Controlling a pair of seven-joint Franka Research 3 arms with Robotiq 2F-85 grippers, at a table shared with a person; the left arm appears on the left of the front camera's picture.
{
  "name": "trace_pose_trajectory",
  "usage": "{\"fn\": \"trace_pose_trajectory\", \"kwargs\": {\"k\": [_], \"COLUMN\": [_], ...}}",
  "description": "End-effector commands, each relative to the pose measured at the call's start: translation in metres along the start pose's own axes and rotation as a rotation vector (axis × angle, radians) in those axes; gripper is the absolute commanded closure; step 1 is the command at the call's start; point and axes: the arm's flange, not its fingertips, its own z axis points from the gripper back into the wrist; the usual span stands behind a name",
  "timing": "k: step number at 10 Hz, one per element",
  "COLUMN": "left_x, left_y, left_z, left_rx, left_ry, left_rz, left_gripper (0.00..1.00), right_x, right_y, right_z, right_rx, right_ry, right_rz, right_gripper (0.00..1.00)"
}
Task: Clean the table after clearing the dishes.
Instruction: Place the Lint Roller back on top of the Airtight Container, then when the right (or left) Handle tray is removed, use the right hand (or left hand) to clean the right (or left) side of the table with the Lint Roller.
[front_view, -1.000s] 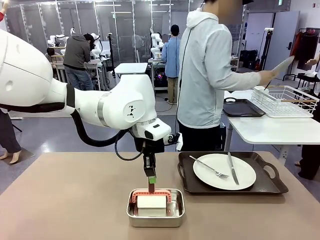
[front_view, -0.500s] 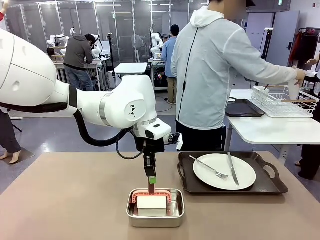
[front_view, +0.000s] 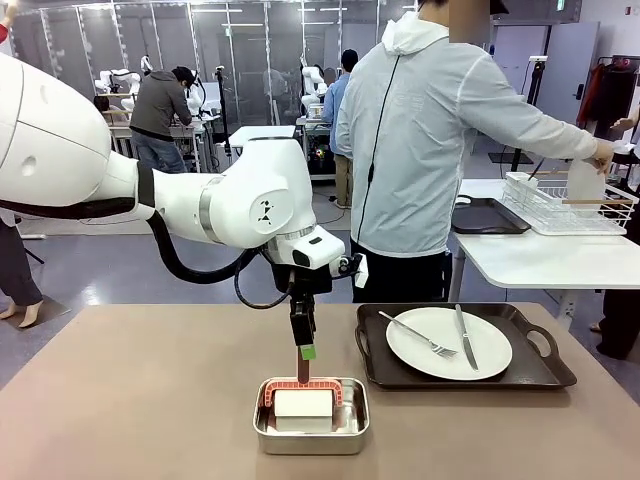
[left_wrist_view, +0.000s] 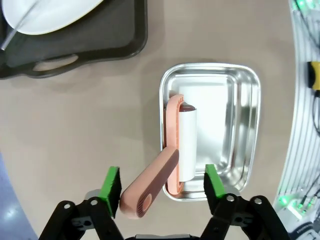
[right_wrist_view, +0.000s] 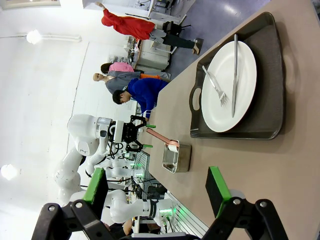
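Observation:
On the beige table (front_view: 130, 400) a steel pan (front_view: 310, 440) holds a roller (front_view: 303, 402) with a white roll and a pink handle. My left gripper (front_view: 303, 352) hangs just above it. In the left wrist view the left gripper (left_wrist_view: 161, 181) is open. The pink handle (left_wrist_view: 150, 192) slants up between the green pads without touching them. To the right, a white plate (front_view: 449, 343) with fork and knife lies on a dark tray (front_view: 540, 372). My right gripper (right_wrist_view: 156, 182) is open and holds nothing, looking along the table at the plate (right_wrist_view: 230, 90).
A person in a pale jacket (front_view: 420, 150) stands at the far edge, reaching right to a wire rack (front_view: 570, 205) on a white side table (front_view: 540, 260), with a white plate (front_view: 583, 180) in hand. A second dark tray (front_view: 485, 217) lies there.
My left gripper has opened, let go of the roller handle and risen slightly. The person has brought the white plate down to the wire rack.

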Motion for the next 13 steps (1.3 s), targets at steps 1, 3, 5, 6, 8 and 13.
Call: {"fn": "trace_pose_trajectory", "kwargs": {"k": [1,3,5,6,8,13], "left_x": [-0.0005,-0.0007,-0.001,0.0022,0.0022,0.0022], "left_y": [-0.0014,-0.0001,-0.0017,0.0028,0.0028,0.0028], "left_z": [0.0087,0.0106,0.0136,0.0083,0.0083,0.0083], "left_rx": [0.036,0.046,0.063,0.024,0.024,0.024], "left_ry": [0.015,0.018,0.026,0.004,0.004,0.004], "left_rz": [-0.014,-0.011,-0.017,-0.013,-0.013,-0.013], "left_gripper": [0.0,0.0,0.0,0.0,0.0,0.0], "right_x": [-0.0002,-0.0002,-0.0002,-0.0002,-0.0002,-0.0002], "right_y": [0.0028,0.0028,0.0028,0.0028,0.0028,0.0028], "right_z": [0.0002,0.0002,0.0002,0.0002,0.0002,0.0002], "right_rx": [0.008,0.008,0.008,0.008,0.008,0.008], "right_ry": [-0.003,-0.003,-0.003,-0.003,-0.003,-0.003], "right_rz": [0.005,0.005,0.005,0.005,0.005,0.005], "right_gripper": [0.0,0.0,0.0,0.0,0.0,0.0]}}
